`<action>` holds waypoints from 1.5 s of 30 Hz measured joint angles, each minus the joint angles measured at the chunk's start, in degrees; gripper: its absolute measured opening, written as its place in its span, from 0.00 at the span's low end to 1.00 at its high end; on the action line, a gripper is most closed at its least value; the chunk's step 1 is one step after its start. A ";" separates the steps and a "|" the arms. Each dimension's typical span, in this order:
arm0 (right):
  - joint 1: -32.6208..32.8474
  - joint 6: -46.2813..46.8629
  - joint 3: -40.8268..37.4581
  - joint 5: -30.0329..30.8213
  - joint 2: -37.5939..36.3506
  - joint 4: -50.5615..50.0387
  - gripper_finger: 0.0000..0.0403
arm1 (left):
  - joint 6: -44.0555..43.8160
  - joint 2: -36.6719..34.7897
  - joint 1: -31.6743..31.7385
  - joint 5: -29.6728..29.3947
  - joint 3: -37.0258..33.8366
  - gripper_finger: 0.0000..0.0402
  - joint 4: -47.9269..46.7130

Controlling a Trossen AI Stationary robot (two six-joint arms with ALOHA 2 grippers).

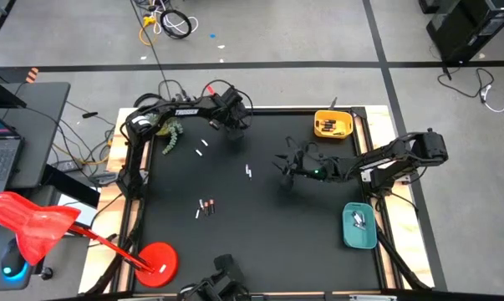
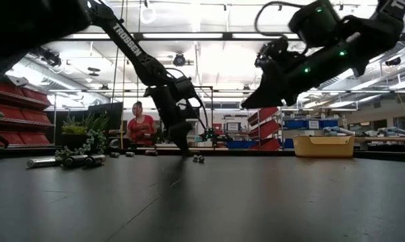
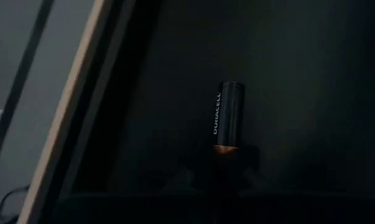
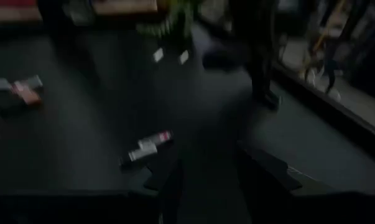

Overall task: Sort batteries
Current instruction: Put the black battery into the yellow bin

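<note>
Loose batteries lie on the black mat: two white ones [image 1: 201, 149] far left, a pair [image 1: 248, 171] at the middle, a reddish cluster [image 1: 206, 206] nearer. My left gripper [image 1: 235, 134] is at the far edge of the mat, slanting down, shut on a dark battery [image 3: 229, 115] with a copper end. My right gripper [image 1: 287, 171] hovers right of centre, open, with nothing between its fingers [image 4: 168, 180]. One pair of batteries [image 4: 148, 146] lies on the mat just ahead of it. My left gripper pinches the dark battery by its copper end [image 3: 226, 148] between its two fingers. The battery sticks straight out ahead of the fingertips, in line with them, and the fingers slant down toward the mat. Whether its free end touches the mat, I cannot tell.
A yellow tray [image 1: 333, 124] stands at the far right corner and a teal tray [image 1: 359, 226] at the near right. A green plant toy [image 1: 170, 132] lies far left. A wooden rim [image 1: 377, 125] borders the mat. A person [image 2: 140, 124] sits beyond the table.
</note>
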 joint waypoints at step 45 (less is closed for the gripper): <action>-3.48 -26.48 2.03 5.91 0.00 -9.38 0.53 | 1.31 -1.70 -19.15 10.14 11.21 0.00 0.19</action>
